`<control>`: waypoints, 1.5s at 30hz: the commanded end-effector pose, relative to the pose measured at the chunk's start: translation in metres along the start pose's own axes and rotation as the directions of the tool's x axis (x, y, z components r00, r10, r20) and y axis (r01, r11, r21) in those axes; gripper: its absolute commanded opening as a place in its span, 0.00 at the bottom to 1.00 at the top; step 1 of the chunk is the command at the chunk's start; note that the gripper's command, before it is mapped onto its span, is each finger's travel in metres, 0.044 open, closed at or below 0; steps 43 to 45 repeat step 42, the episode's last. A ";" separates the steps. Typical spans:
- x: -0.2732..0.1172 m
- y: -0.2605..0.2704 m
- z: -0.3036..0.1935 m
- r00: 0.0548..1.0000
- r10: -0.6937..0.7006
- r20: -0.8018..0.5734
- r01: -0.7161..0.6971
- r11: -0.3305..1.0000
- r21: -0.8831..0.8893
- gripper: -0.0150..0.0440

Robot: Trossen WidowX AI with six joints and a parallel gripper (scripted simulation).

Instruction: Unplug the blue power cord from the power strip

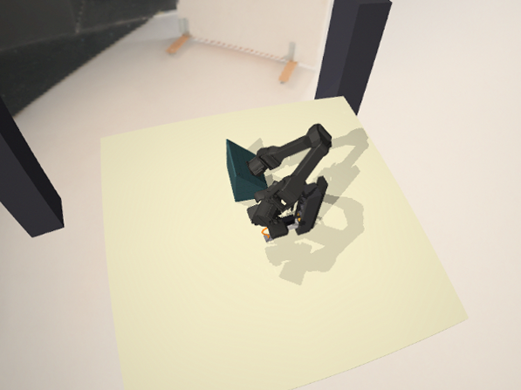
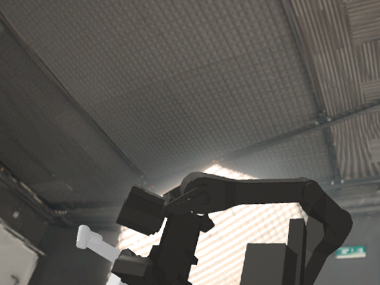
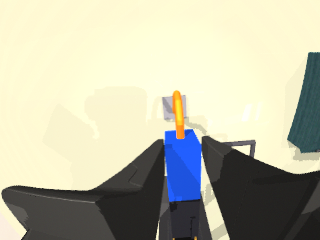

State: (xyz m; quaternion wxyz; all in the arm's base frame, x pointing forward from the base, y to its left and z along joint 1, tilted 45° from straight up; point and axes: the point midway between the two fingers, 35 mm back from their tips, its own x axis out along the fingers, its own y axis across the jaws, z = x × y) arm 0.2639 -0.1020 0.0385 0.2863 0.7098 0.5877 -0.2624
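Note:
The blue plug [image 3: 183, 167] is between the two fingers of my gripper [image 3: 182, 144], which is shut on it. An orange cord [image 3: 178, 117] [image 1: 264, 232] runs from the plug's near end to a small grey square block [image 3: 167, 107] [image 1: 268, 238]. Behind the blue part is a black part [image 3: 184, 215], with tiny gold bits at the bottom edge of the wrist view. A long dark block with small yellow marks, seemingly the power strip [image 1: 313, 209], stands beside the gripper in the top view. Whether the plug's prongs are in it is hidden.
A dark teal wedge [image 1: 244, 185] [image 3: 307, 110] stands beside the arm. A thin grey frame [image 3: 254, 149] lies right of the plug in the wrist view. A white jointed bar [image 2: 103, 248] stands left of the arm. Dark posts [image 1: 349, 48] [image 1: 22, 184] flank the yellow mat [image 1: 178, 296].

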 end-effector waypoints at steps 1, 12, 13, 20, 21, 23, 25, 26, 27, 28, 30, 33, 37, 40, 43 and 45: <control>-0.002 0.002 0.001 1.000 0.006 0.007 -0.006 1.000 -0.011 0.34; 0.000 0.000 -0.002 1.000 0.006 0.004 -0.006 1.000 -0.010 0.83; 0.000 0.001 0.000 1.000 0.006 0.004 -0.006 1.000 -0.010 0.88; -0.012 0.001 0.056 1.000 0.006 0.008 -0.006 1.000 -0.011 1.00; -0.013 0.001 0.058 1.000 0.006 0.008 -0.006 1.000 -0.011 1.00; -0.013 0.001 0.058 1.000 0.006 0.008 -0.006 1.000 -0.011 1.00; -0.013 0.001 0.058 1.000 0.006 0.008 -0.006 1.000 -0.011 1.00; -0.013 0.001 0.058 1.000 0.006 0.008 -0.006 1.000 -0.011 1.00; -0.013 0.001 0.058 1.000 0.006 0.008 -0.006 1.000 -0.011 1.00; -0.013 0.001 0.058 1.000 0.006 0.008 -0.006 1.000 -0.011 1.00; -0.013 0.001 0.058 1.000 0.006 0.008 -0.006 1.000 -0.011 1.00; -0.013 0.001 0.058 1.000 0.006 0.008 -0.006 1.000 -0.011 1.00; -0.013 0.001 0.058 1.000 0.006 0.008 -0.006 1.000 -0.011 1.00; -0.013 0.001 0.058 1.000 0.006 0.008 -0.006 1.000 -0.011 1.00; -0.013 0.001 0.058 1.000 0.006 0.008 -0.006 1.000 -0.011 1.00; -0.013 0.001 0.058 1.000 0.006 0.008 -0.006 1.000 -0.011 1.00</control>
